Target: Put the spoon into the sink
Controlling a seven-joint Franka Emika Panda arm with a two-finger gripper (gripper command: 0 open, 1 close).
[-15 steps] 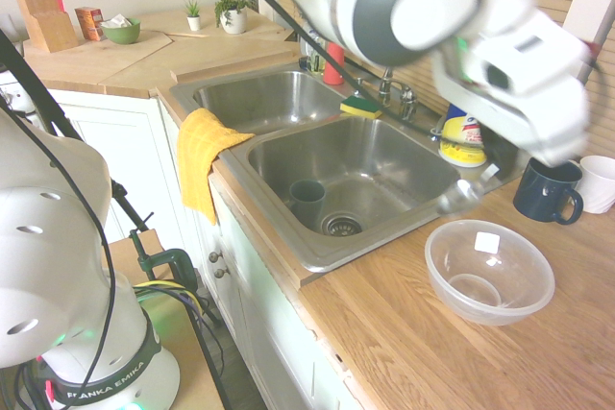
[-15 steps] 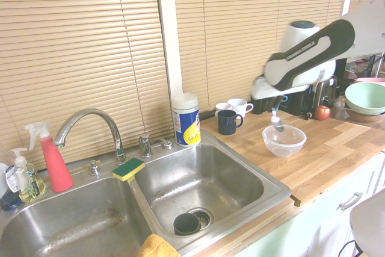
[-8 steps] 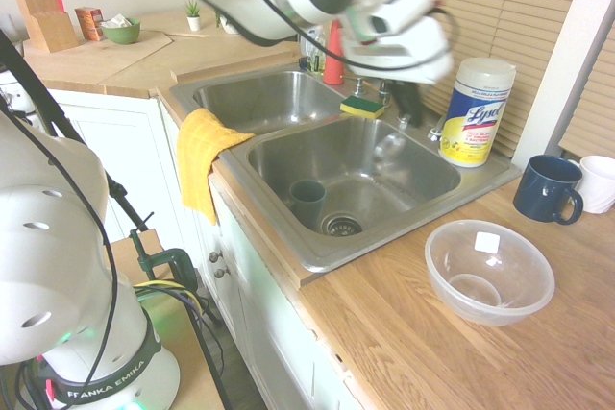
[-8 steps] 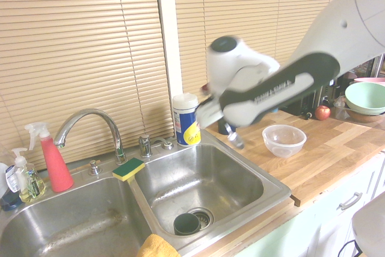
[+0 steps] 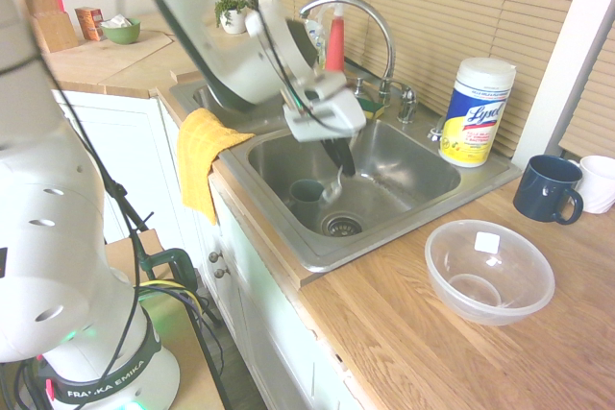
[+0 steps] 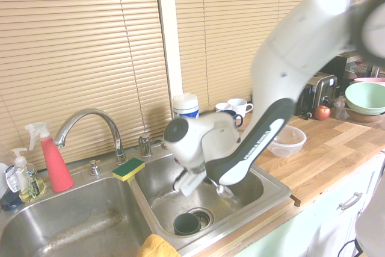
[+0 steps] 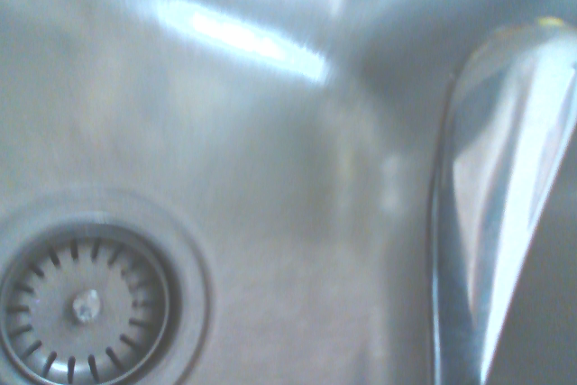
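The sink (image 5: 288, 156) is taking up the middle of both exterior views, a double basin, and the arm is hanging over the basin with the drain (image 5: 341, 226), so the step in hand reads as the lowering, just ahead of the drop. In the first exterior view the gripper (image 5: 338, 162) is pointing steeply down inside the basin's outline, dark fingers (image 5: 342, 155) closed on the spoon (image 5: 333, 185), which is dangling bowl-down above the basin floor, near the drain and beside a dark cup (image 5: 307, 201); it is not resting on the steel as far as I can tell. The next move likely calls for parting the fingers so the spoon is falling onto bare steel, clear of the cup, then lifting out without clipping the faucet (image 5: 357, 16). The second exterior view is blurring the gripper (image 6: 218, 186) behind the wrist housing, so the grip is hard to read there, but it is showing what the first is mostly hiding: the other basin, a sponge (image 6: 128, 169) on the divider, a red spray bottle (image 6: 53, 159). The first is showing the yellow towel (image 5: 204, 160) over the sink's front edge and the whole clear bowl (image 5: 489, 271) on the surface (image 5: 404, 343). The wrist view alone is giving the close look: the spoon (image 7: 500, 205) bowl is hanging above steel with the drain (image 7: 86, 304) strainer off to one side.
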